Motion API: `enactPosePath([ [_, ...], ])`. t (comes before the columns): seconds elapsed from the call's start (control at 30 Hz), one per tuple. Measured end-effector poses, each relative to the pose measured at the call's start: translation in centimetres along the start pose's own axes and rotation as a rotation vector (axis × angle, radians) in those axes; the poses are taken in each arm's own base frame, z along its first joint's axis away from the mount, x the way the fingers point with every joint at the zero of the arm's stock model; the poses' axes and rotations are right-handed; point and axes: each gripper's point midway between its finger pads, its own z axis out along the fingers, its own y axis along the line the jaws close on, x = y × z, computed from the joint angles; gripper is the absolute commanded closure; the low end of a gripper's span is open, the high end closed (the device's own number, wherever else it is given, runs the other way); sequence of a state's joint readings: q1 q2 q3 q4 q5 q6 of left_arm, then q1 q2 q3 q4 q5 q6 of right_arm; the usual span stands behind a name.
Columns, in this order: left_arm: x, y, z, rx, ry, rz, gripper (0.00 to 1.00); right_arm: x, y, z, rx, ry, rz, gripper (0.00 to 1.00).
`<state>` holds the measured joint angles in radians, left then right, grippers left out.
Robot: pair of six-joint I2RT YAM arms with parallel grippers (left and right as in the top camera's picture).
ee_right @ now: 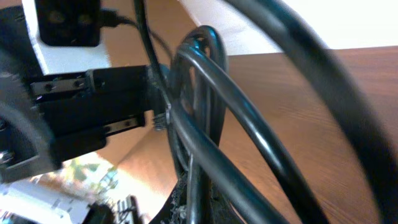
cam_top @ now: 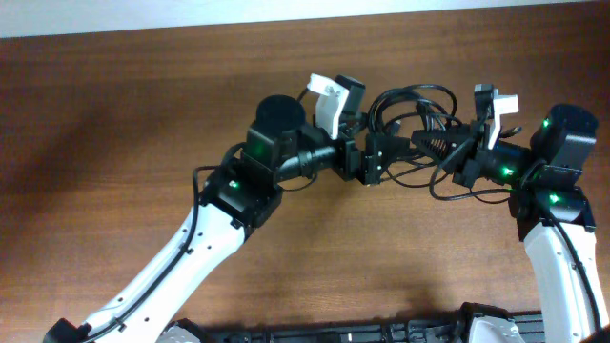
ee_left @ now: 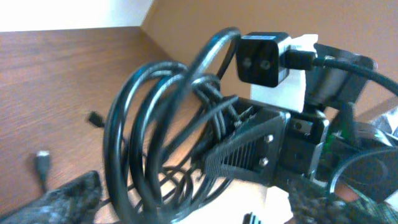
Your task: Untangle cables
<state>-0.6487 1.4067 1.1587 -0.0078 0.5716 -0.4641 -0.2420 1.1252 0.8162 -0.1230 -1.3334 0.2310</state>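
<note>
Overhead: one tangle of cables; left claw apart, right claw clamped on it

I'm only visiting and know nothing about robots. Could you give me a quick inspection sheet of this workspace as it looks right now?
Surface: brown wooden table.
Job's things: thin black cables looped in one tangled bundle between the two claws; small plugs hang from the bundle.
Clutter: nothing seen.
Claws: left claw open, with loops passing between its fingers; right claw shut on the cables.
Cables: thicker black wires run along the arms, separate from the tangle.
Surroundings: pale strip beyond the table's far edge.
</note>
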Motion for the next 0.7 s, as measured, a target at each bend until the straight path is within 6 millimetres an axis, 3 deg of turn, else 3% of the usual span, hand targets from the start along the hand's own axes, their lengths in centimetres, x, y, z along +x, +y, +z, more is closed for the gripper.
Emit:
enactPosePath([
  [0.1,-0.3,2.0,-0.8,-0.05,0.0,0.01,0.01,-0.3,-1.6,-0.1,0.091,-0.022,0.033,0.96],
  [0.27,-0.2,4.0,-1.2,-0.141,0.008,0.118,0.01,-0.5,-2.4,-0.2,0.136,-0.035,0.064,0.96],
  [0.5,0.3,3.6,-0.6,-0.164,0.026,0.347,0.01,-0.4,-1.9,-0.1,0.105,-0.028,0.101,0.96],
  [0.7,0.0,4.5,-0.8,-0.224,0.03,0.462,0.0,-0.1,-1.3,0.0,0.071,-0.018,0.151,0.96],
])
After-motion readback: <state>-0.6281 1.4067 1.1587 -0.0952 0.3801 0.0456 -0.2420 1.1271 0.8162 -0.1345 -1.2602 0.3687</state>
